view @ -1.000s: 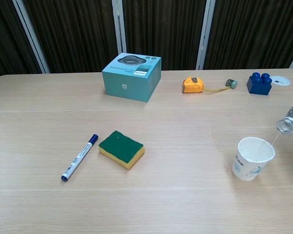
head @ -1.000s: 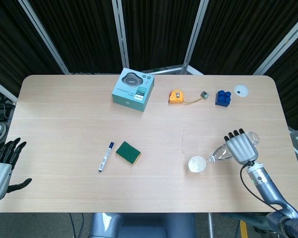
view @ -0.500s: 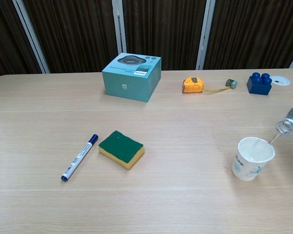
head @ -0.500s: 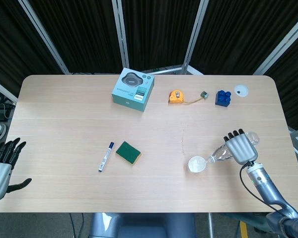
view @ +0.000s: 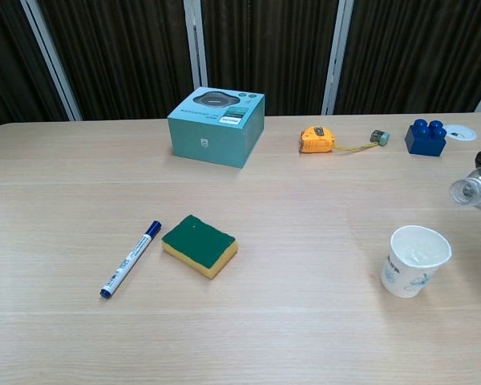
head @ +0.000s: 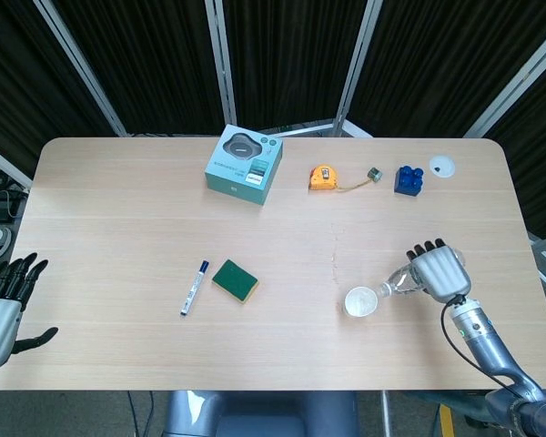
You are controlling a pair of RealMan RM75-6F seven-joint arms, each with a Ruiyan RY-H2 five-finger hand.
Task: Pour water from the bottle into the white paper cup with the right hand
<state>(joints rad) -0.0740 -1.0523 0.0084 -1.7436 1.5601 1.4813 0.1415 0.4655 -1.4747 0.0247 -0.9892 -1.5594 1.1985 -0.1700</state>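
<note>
My right hand [head: 439, 273]: wrapped around the clear plastic water bottle [view: 474, 190], holding it in the air just right of the white paper cup [view: 414, 261]
Bottle: lying close to level, its open mouth facing the cup but clear of the rim; in the chest view no stream runs from it
Cup: upright on the wooden table [head: 118, 237] near my right edge, with what looks like some water in the bottom, though I cannot judge the level
My left hand [head: 2, 305]: off the table's left edge, fingers spread, holding nothing
Progress: I judge the pouring is largely done
Left to do: tip the bottle fully upright and set it down, or pour again if the cup needs more
</note>
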